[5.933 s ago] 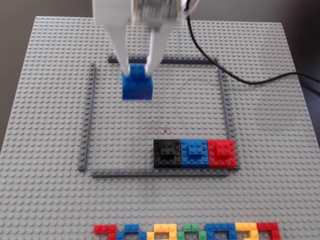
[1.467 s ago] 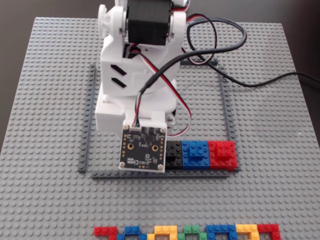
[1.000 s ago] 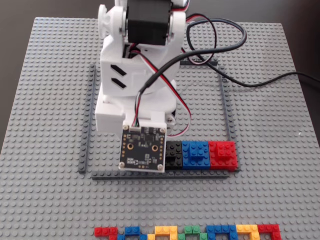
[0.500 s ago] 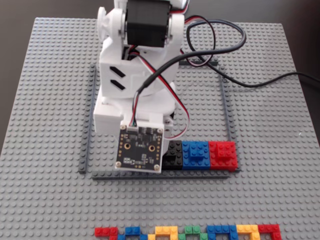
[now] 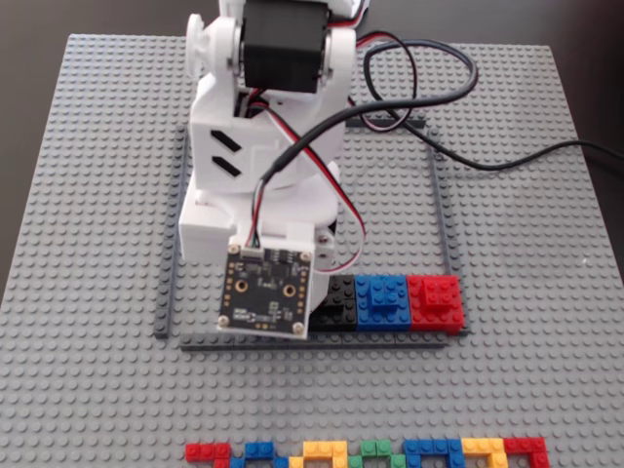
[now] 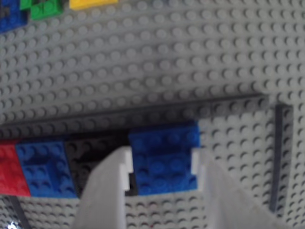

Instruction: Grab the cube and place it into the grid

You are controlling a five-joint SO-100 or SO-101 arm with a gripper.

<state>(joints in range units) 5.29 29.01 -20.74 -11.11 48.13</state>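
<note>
In the wrist view my gripper point(image 6: 162, 152) has its two white fingers point(image 6: 107, 191) on either side of a blue cube point(image 6: 164, 164), open, not touching its raised knob. The cube sits low on the grey baseplate inside the dark grey grid frame point(image 6: 143, 112), against its edge strip and beside a black brick point(image 6: 93, 160). Beyond that lie a blue brick point(image 6: 45, 167) and a red brick point(image 6: 9, 169). In the fixed view the arm and its camera board point(image 5: 268, 288) hide the gripper and the cube. The black point(image 5: 336, 302), blue point(image 5: 382, 300) and red point(image 5: 436, 300) bricks line the frame's point(image 5: 444, 214) near edge.
A row of spare coloured bricks point(image 5: 370, 453) lies at the baseplate's point(image 5: 546, 370) near edge; green point(image 6: 45, 8) and yellow point(image 6: 90, 4) ones show in the wrist view. A black cable point(image 5: 458, 117) loops over the plate behind the arm.
</note>
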